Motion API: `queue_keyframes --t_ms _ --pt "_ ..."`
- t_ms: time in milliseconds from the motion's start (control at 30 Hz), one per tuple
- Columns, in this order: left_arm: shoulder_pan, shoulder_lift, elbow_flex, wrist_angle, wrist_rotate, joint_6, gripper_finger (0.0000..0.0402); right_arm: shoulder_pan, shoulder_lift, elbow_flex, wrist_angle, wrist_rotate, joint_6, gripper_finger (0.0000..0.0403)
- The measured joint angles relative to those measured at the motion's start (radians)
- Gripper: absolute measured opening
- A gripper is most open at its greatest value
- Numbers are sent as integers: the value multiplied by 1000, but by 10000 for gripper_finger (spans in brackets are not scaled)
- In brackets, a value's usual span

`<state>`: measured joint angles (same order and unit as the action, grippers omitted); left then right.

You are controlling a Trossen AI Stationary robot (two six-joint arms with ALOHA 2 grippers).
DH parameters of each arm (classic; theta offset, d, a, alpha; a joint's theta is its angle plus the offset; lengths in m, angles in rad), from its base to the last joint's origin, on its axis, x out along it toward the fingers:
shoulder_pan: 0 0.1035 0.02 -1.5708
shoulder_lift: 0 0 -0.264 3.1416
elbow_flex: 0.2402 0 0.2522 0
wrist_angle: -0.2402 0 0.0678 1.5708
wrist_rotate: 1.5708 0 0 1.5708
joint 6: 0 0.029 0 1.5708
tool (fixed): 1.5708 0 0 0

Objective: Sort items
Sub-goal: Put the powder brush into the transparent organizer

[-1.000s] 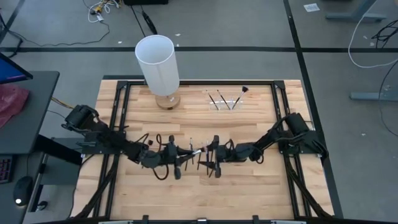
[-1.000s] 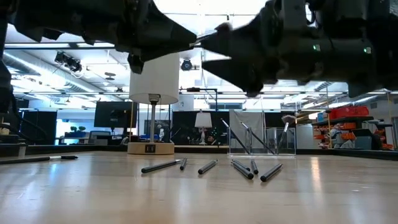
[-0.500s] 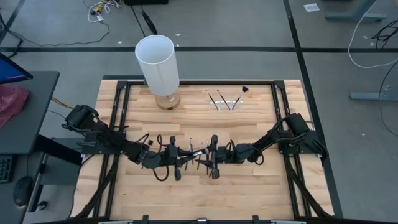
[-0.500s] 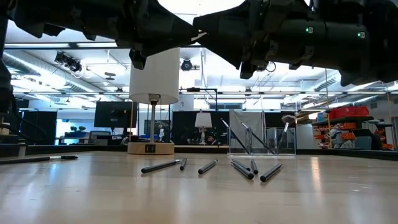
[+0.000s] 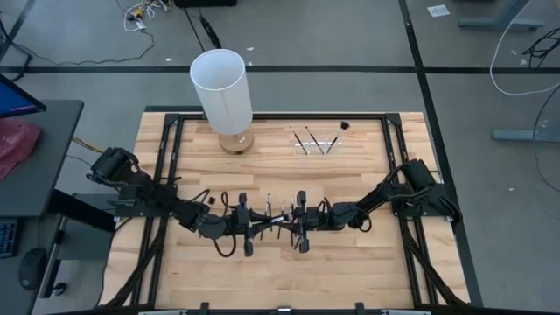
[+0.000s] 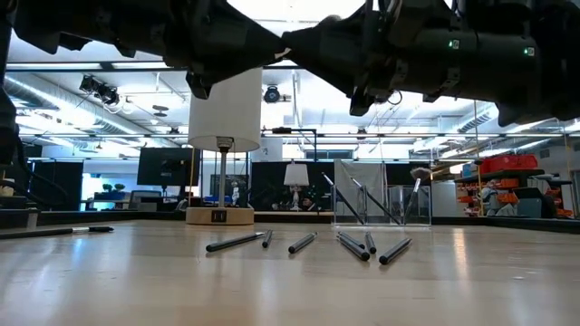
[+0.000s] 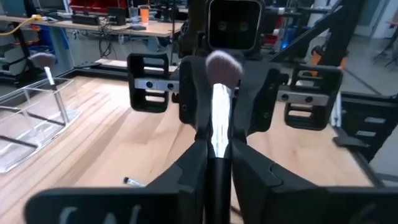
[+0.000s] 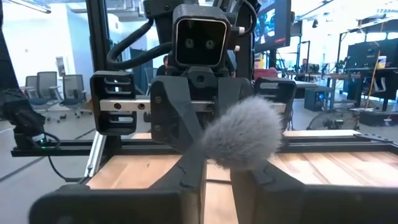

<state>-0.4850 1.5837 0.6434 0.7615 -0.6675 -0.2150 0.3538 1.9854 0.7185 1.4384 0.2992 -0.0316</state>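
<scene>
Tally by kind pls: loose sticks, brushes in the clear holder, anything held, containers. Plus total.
Loose sticks: 7 visible
Brushes in holder: 3
Held brush: 1
White cylinder: 1
Clear holder: 1
Total: 13

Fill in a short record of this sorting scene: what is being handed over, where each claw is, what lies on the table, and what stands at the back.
item in hand-over: makeup brush with silver ferrule and fluffy tip, held in the air between the two arms
left claw: shut on the brush handle, above table centre
right claw: facing the left one, closed around the bristle end
loose items: several dark sticks lying on the wooden table
back of table: tall white cylinder; clear holder with a few brushes
</scene>
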Motion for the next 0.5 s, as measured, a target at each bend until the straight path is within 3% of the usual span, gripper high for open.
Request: queue_keyframes --t_ms 233,500 --pt "7 -1 1 -62 -33 -40 133 4 0 -1 -34 78 -11 44" --pt "7 0 1 -93 -31 -48 194 5 0 0 -57 81 -7 43"
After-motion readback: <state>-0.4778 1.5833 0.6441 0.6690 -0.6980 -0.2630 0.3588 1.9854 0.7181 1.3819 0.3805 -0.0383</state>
